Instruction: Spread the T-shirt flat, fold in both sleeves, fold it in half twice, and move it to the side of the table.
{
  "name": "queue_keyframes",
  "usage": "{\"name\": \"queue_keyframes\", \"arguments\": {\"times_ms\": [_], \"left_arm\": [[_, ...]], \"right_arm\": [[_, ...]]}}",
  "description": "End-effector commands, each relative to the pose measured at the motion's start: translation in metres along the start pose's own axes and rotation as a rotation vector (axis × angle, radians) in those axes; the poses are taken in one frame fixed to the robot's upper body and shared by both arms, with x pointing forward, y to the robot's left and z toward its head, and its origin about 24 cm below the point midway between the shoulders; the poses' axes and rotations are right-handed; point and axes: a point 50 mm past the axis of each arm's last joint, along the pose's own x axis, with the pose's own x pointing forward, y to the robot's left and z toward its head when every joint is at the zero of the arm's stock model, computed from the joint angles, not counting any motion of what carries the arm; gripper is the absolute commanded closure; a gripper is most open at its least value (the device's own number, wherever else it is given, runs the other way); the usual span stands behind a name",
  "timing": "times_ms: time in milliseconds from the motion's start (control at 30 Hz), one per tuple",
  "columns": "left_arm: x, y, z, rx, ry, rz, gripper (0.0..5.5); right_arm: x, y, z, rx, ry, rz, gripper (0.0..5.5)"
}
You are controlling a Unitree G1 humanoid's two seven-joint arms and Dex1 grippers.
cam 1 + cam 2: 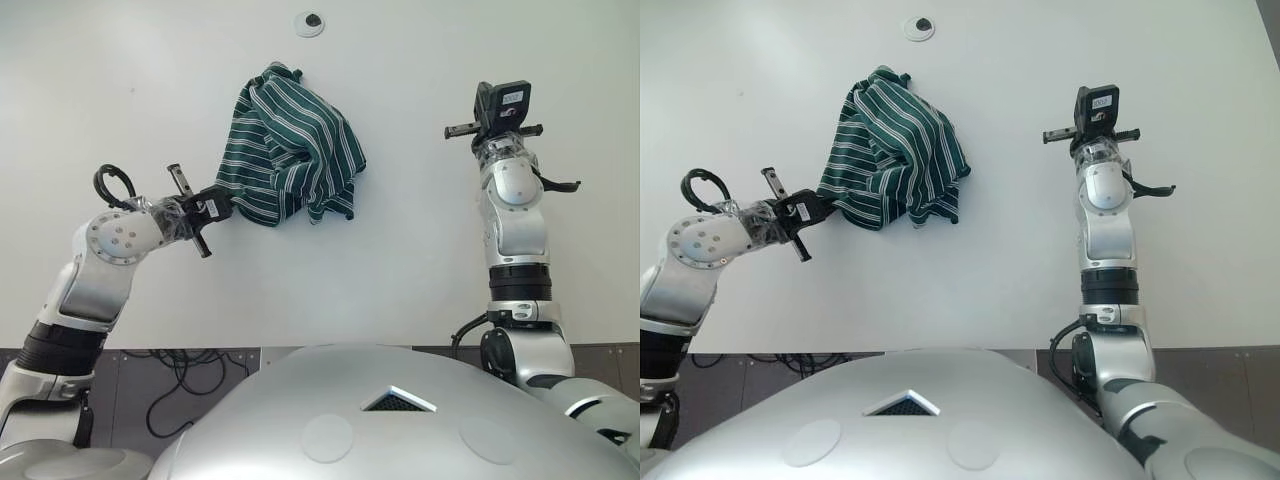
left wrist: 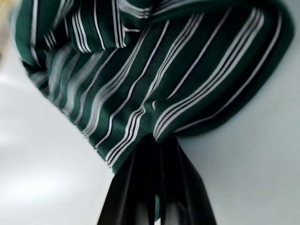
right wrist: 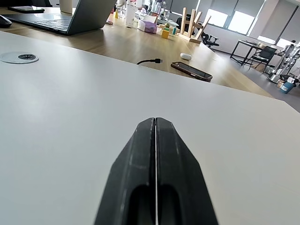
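Observation:
A green T-shirt with white stripes lies bunched in a heap on the white table, left of centre and toward the far side. My left gripper is at the heap's near-left edge, shut on a fold of the fabric. The left wrist view shows its black fingers pinched together on the striped T-shirt. My right gripper is out over bare table well to the right of the shirt, fingers pressed shut with nothing between them.
A round cable grommet sits in the table just beyond the shirt. Behind the table's far edge is a wooden desk with a laptop, a phone and a cable. The table's near edge has cables hanging below it.

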Motion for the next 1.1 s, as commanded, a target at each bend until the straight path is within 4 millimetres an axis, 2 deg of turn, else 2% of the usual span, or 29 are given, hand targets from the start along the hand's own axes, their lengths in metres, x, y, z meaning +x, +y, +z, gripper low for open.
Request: {"name": "queue_keyframes", "arguments": {"times_ms": [33,133,267,400,467,533,633,767,867,1100], "left_arm": [[-0.026,0.043,0.047,-0.008,-0.150,0.051,5.48],[-0.043,0.079,0.086,0.007,-0.278,0.102,5.48],[-0.055,0.118,0.133,0.013,-0.431,0.184,5.48],[-0.060,0.132,0.156,0.032,-0.496,0.208,5.48],[-0.064,0.138,0.165,0.028,-0.535,0.229,5.48],[-0.066,0.142,0.170,0.024,-0.558,0.248,5.48],[-0.066,0.145,0.171,0.027,-0.558,0.256,5.50],[-0.064,0.142,0.169,0.029,-0.565,0.243,5.50],[-0.063,0.138,0.171,0.041,-0.574,0.223,5.50],[-0.063,0.129,0.178,0.072,-0.600,0.181,5.50]], "right_arm": [[0.005,0.002,0.013,0.009,-0.048,-0.004,5.50],[0.009,0.001,0.021,0.019,-0.071,-0.015,5.50],[0.014,0.000,0.027,0.033,-0.094,-0.035,5.50],[0.018,0.006,0.043,0.037,-0.147,0.035,5.50],[0.018,0.018,0.061,0.100,-0.181,0.192,5.50],[0.016,0.032,0.078,0.231,-0.180,0.382,5.50],[0.003,0.049,0.097,0.359,-0.156,0.683,4.94],[-0.010,0.074,0.105,0.311,-0.089,1.008,4.23],[-0.009,0.084,0.100,0.253,-0.044,1.092,3.77],[0.012,0.091,0.093,0.173,-0.008,1.083,3.77]]}}
